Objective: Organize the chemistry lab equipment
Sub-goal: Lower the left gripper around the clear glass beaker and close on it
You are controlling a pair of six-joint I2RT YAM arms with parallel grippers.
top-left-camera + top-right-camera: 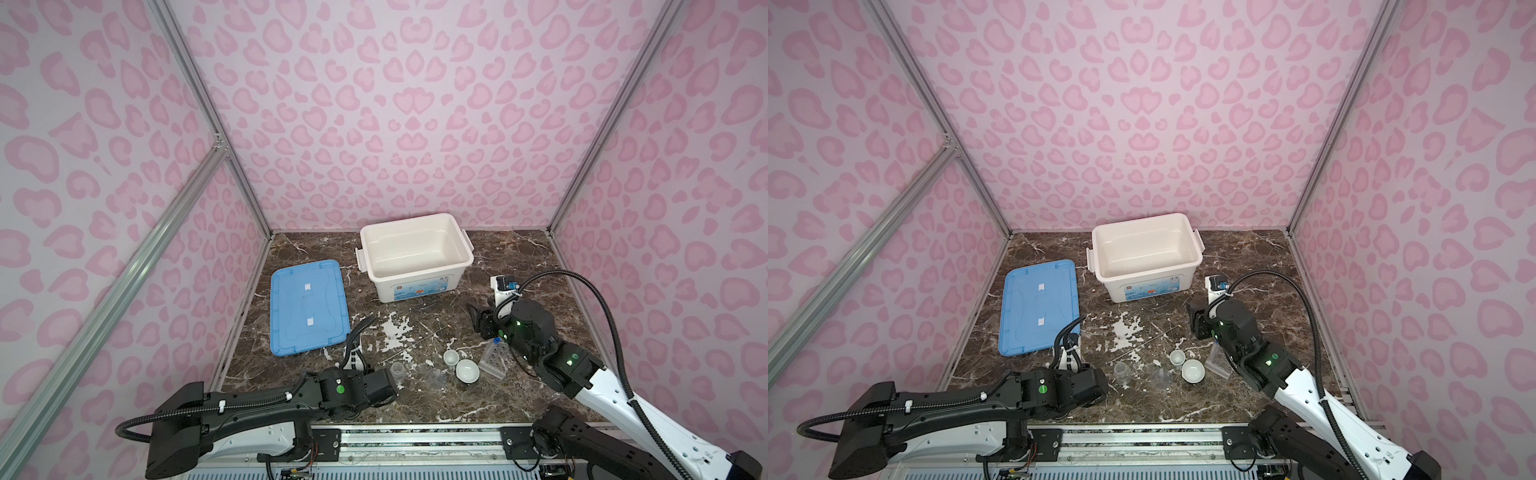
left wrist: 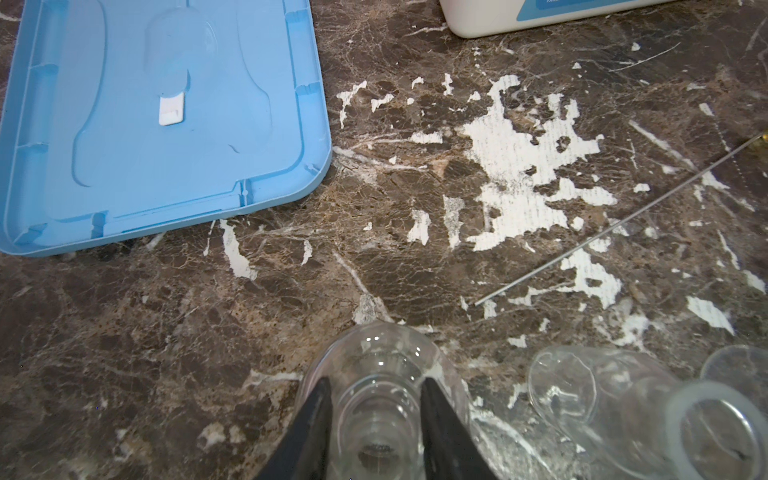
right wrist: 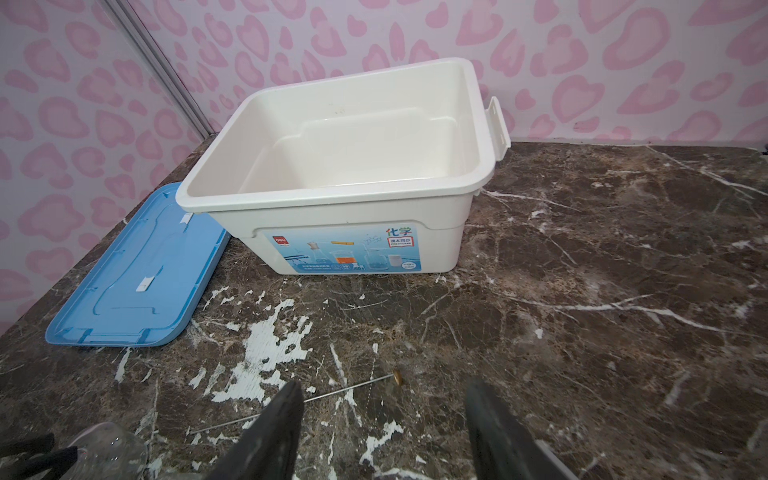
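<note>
While the left gripper brackets the narrow neck of the small clear glass flask, I would settle the pinch gently and square on that neck before lifting, since glass this smooth looks likely to slip or tip if squeezed off-centre. Its black fingers lie close against both sides of the neck, though I cannot tell whether they truly grip it. The flask stands upright on the brown marble-patterned tabletop, just beside a second clear flask lying on its side. It looks empty and thin-walled, with a wide base. My right gripper hangs released, nothing between its fingers, facing the large white plastic storage box. The box sits well apart from the flask, so I judge a straight lift first, then a carry clear of the rim.
</note>
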